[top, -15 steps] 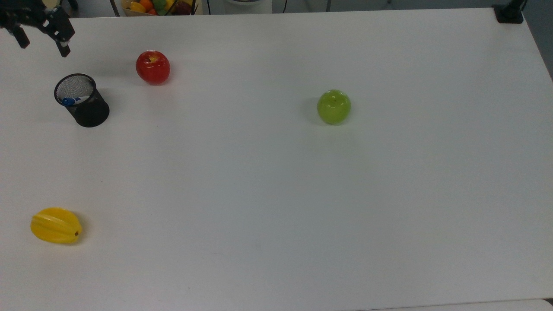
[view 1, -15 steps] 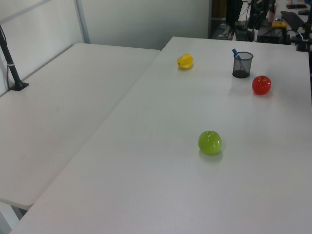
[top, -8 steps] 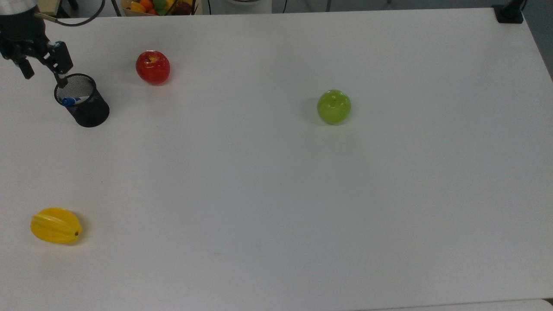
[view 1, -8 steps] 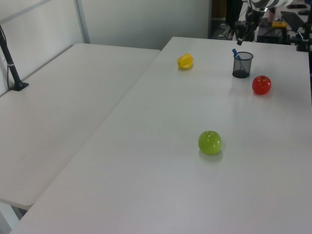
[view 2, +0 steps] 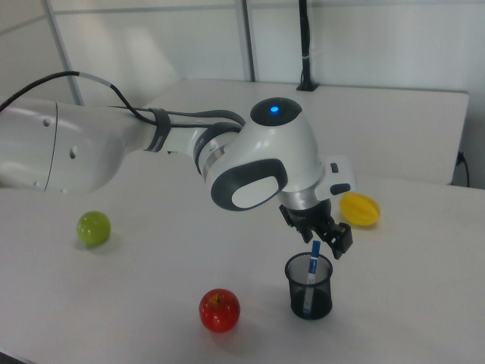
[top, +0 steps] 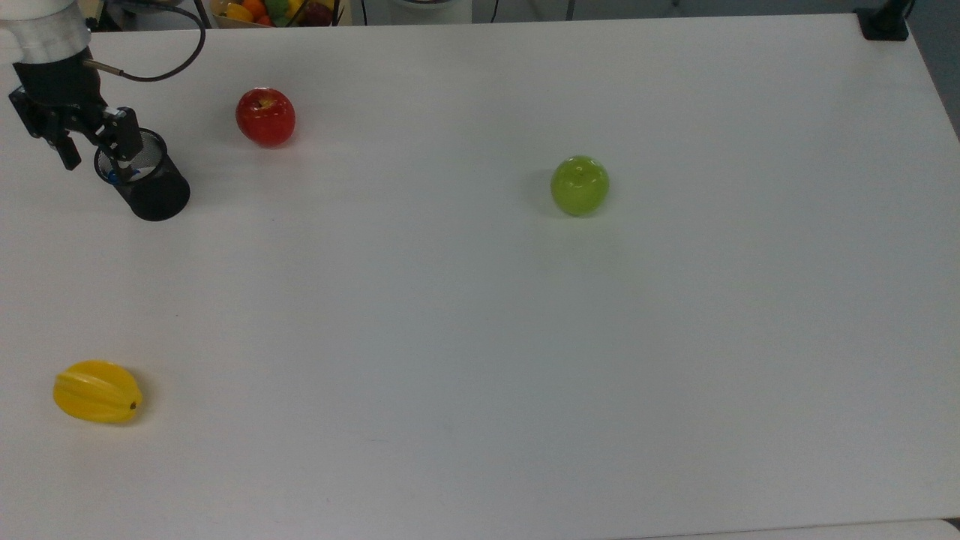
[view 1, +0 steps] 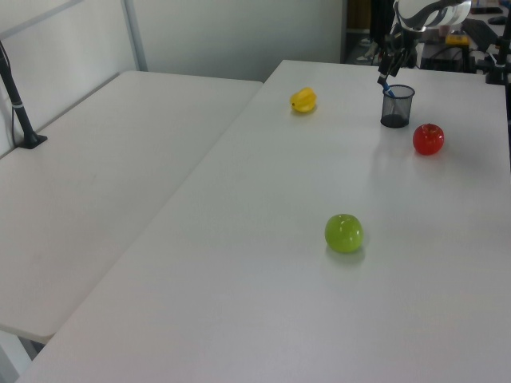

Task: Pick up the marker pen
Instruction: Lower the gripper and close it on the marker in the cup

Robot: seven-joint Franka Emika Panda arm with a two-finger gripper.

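The marker pen (view 2: 314, 252) stands tilted in a black mesh cup (view 2: 309, 288), its blue cap poking above the rim. In the top view only a bit of the pen's blue cap (top: 112, 178) peeks out at the cup (top: 150, 187) rim, at the top view's far left. My gripper (top: 101, 160) hangs open right over the cup's mouth, one finger over the mesh, the other outside the rim. In the right view the gripper (view 2: 327, 244) sits level with the cap, fingers on either side of it, apart from it. The left view shows gripper (view 1: 386, 70) above pen (view 1: 386, 88) and cup (view 1: 397, 108).
A red apple (top: 265, 116) lies to the top view's right of the cup. A green apple (top: 580, 185) sits mid-table and a yellow star fruit (top: 97, 391) near the top view's lower left. A fruit basket (top: 274, 10) stands beyond the table's far edge.
The gripper has come down from the top view's upper left corner to the cup's mouth, staying open. The pen and the fruit have not moved.
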